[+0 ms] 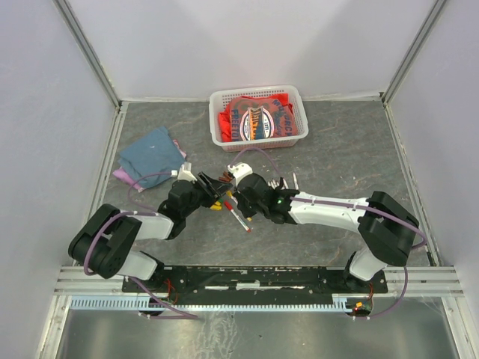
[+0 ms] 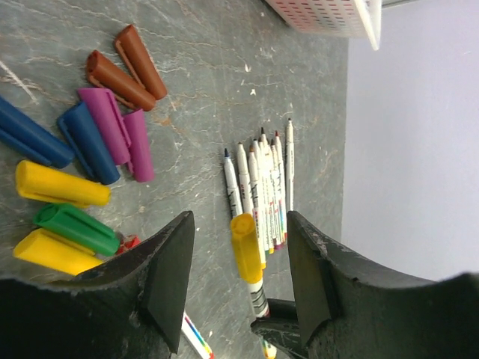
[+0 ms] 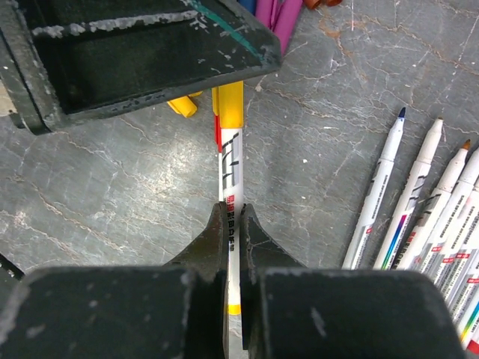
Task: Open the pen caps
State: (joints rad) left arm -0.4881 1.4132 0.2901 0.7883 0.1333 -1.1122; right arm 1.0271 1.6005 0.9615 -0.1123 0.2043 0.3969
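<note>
Near the middle of the worktop (image 1: 359, 157) the two arms meet over one yellow-capped pen (image 3: 230, 161). The right gripper (image 3: 232, 213) has its jaws pressed together on the white barrel, pinching it at the printed label. The left gripper (image 2: 239, 224) faces it with jaws spread, one on each side of the yellow cap (image 2: 245, 247) and apart from it on both sides. The cap sits on the pen's end. The pen is lifted off the surface. Just beside the held pen, a tight row of uncapped pens (image 2: 262, 187) lies on the worktop with tips pointing the same way. On the other side lie the loose caps (image 2: 108, 123): two brown, two purple, two blue, two yellow and one green, lying close together. A white basket (image 1: 218, 120) with red contents stands at the middle of the far edge, and a folded blue cloth (image 1: 153, 153) lies towards the far left corner.
</note>
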